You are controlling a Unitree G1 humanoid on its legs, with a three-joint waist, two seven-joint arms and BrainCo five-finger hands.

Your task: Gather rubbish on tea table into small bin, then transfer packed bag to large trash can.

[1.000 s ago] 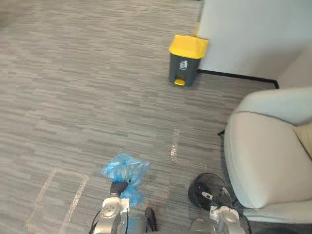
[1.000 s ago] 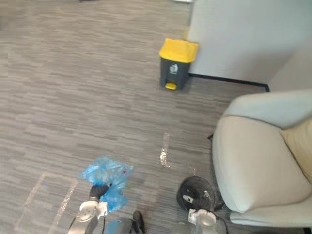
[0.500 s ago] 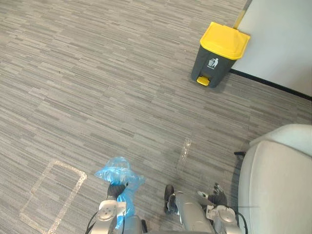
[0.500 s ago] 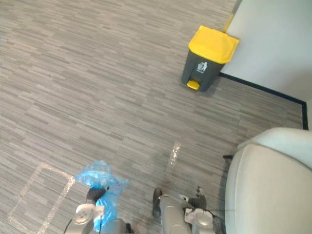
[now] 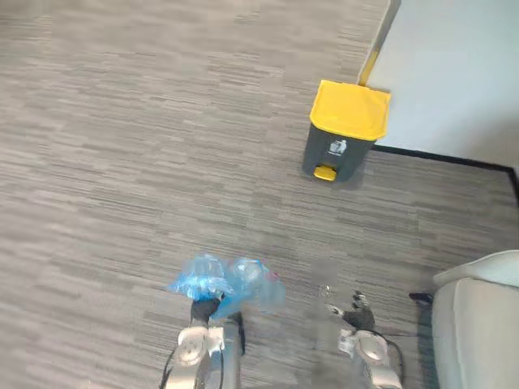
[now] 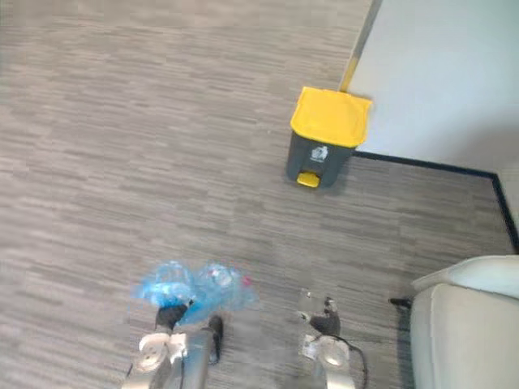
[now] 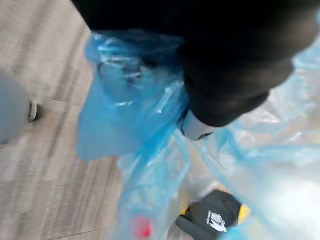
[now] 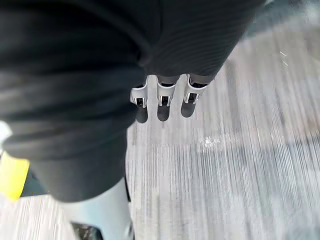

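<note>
Across the whole space ahead lies grey striped carpet (image 5: 122, 162), open ground between me and where the rubbish has to end up. A pale wall (image 5: 454, 73) closes the far right corner, and the edge of a light armchair (image 5: 482, 324) sits close by on my right, well apart from my load.

Against the foot of that wall stands the large trash can (image 5: 345, 138), dark grey with a yellow lid that is down and a yellow pedal at its base. It is well apart from me, so I judge this to be the carrying leg of the job, with the drop not yet made.

The blue bag (image 5: 231, 279) hangs off the floor in front of me, crumpled and see-through, with a red scrap (image 7: 142, 227) among the rubbish inside. My left hand (image 5: 203, 310) has its fingers closed on the gathered plastic, which keeps the mouth bunched so nothing spills.

My right hand (image 5: 358, 312) hangs low beside it with its fingers (image 8: 162, 107) straight, spread and empty, probably kept free for the lid.
</note>
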